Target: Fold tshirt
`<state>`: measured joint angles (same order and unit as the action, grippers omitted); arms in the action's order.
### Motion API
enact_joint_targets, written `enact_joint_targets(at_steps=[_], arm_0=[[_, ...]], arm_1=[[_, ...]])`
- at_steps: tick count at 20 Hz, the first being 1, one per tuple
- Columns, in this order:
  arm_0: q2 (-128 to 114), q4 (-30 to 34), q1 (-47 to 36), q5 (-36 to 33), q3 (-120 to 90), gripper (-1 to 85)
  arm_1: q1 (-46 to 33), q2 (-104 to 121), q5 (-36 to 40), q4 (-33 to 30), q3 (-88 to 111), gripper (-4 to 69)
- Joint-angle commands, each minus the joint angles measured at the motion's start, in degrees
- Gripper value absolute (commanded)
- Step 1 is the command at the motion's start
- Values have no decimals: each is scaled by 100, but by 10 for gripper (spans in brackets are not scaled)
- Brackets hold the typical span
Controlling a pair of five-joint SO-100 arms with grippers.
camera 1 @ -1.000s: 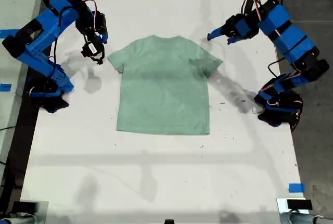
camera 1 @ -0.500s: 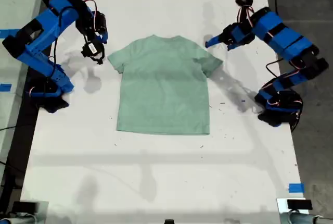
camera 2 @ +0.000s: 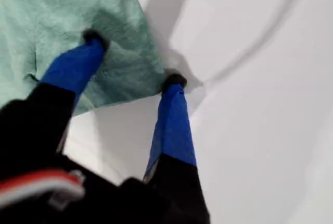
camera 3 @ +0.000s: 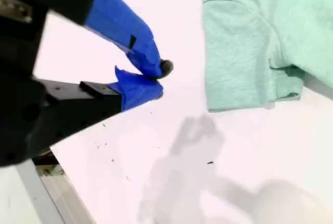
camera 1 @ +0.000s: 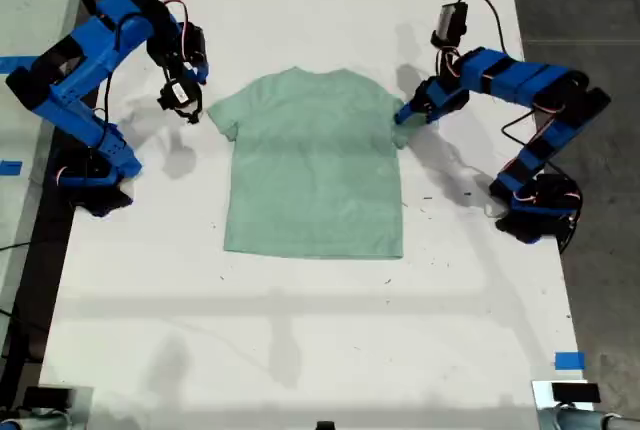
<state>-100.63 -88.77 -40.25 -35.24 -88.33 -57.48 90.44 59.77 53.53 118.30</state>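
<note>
One sleeve of tshirt [camera 2: 62, 21] under my first hand [camera 2: 132, 60], fingers spread

- My first end effector [camera 1: 404, 115] is down at a sleeve of the tshirt [camera 1: 315, 165], one fingertip [camera 2: 93, 37] on the cloth, the other at the sleeve's edge on the tabletop [camera 1: 300, 340].
- My second end effector [camera 1: 180, 100] hangs just beside the opposite sleeve, apart from it.

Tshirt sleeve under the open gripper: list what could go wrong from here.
My first gripper is open, one fingertip on the tshirt sleeve and the other at its edge, so closing may pinch only the hem and slip off. Lifting one sleeve may drag the flat shirt askew. My second gripper hangs shut beside the other sleeve, holding nothing.
</note>
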Motion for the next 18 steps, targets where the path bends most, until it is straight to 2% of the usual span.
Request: enact_joint_targets(at_steps=[1, 2, 13, 18], arm_0=[[-35, 9, 88, -35, 299, 0], [-35, 9, 97, -35, 290, 0], [-18, 18, 229, 9, 290, 0], [0, 35, 220, 9, 290, 0]], arm_1=[[-70, -141, 79, -211, -123, 6], [-70, -158, 97, -185, -149, -12], [88, 352, 62, 879, -958, -20], [650, 844, -387, 2065, -2347, -20]])
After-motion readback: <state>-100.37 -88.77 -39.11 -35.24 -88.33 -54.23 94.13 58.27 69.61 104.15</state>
